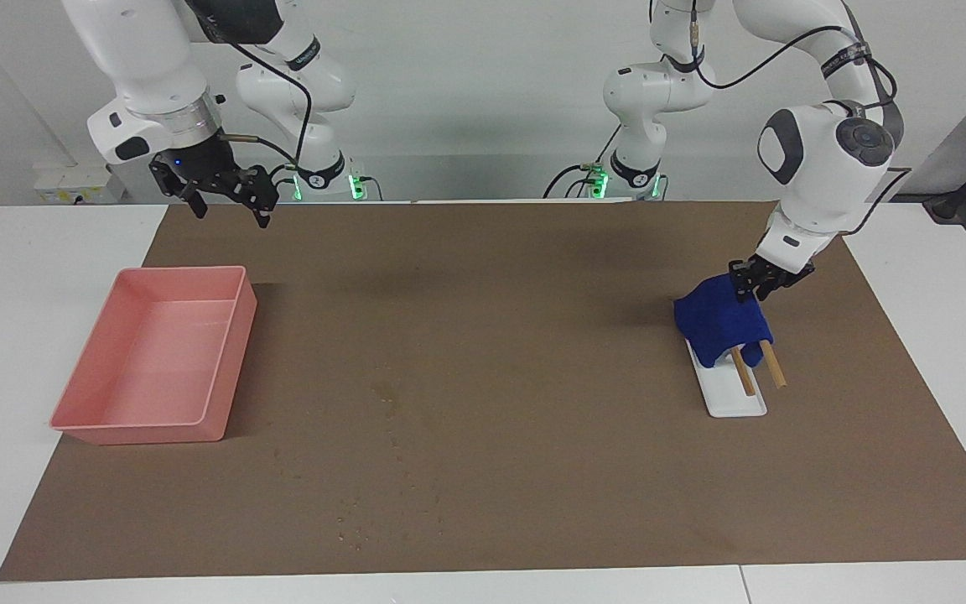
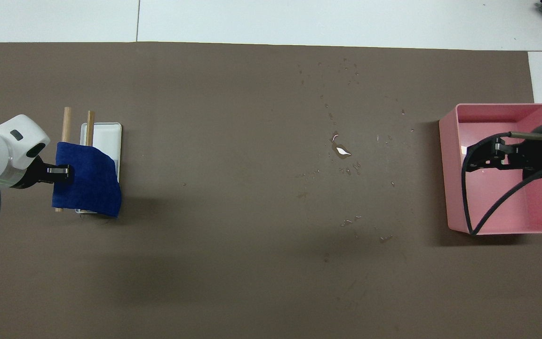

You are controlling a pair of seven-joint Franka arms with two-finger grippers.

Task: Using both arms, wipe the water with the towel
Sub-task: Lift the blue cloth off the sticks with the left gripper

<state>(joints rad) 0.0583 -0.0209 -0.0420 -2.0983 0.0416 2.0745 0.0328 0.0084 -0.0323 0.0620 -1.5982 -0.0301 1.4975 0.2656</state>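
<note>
left gripper [image 1: 756,279] is still part open at the blue towel [image 1: 722,331] draped over the wooden rack [image 1: 755,369] at its own end of the mat, and the water [image 2: 341,151] lies toward the right arm's end, where the right gripper [image 1: 227,197] waits open above the pink tub [image 1: 156,356]

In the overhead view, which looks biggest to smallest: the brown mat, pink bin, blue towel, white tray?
1. Brown mat
2. Pink bin
3. Blue towel
4. White tray, though the towel hides part of it, so these last two are uncertain.
</note>
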